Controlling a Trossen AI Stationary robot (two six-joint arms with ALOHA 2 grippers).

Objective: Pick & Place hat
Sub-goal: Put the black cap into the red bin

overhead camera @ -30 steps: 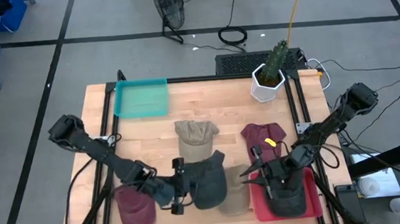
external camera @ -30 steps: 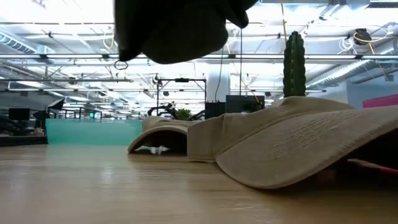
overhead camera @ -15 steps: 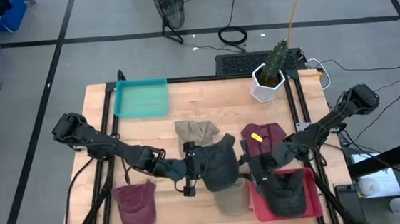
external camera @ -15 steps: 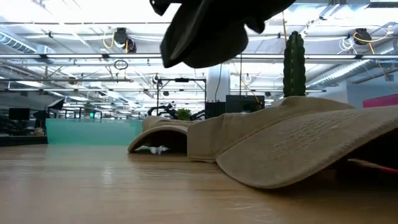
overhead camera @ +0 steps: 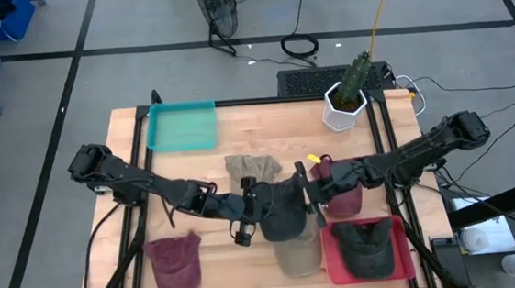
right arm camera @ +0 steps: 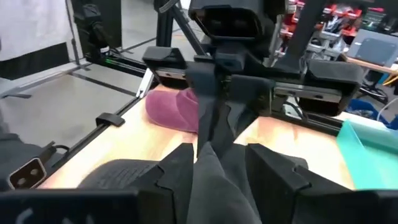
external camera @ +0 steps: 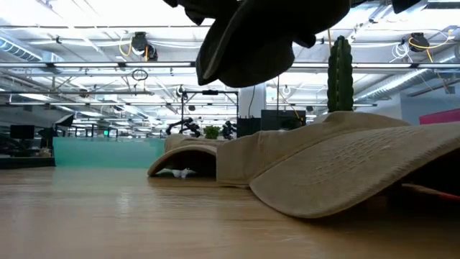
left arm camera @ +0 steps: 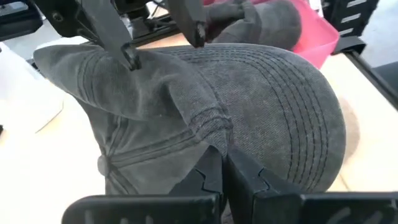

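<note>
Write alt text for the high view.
From above, the left gripper and right gripper meet mid-table over a dark grey cap held off the wooden table. Another dark cap lies in a red tray; a teal tray sits at the back.

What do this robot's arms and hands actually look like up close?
Both arms are dark, nearly black, built from slim jointed segments with thicker rounded joints. The left hand ends in two flat, angular black fingers with stepped edges, and the right hand matches it. Black cables trail beside the arms. I can't make out any markings.
</note>
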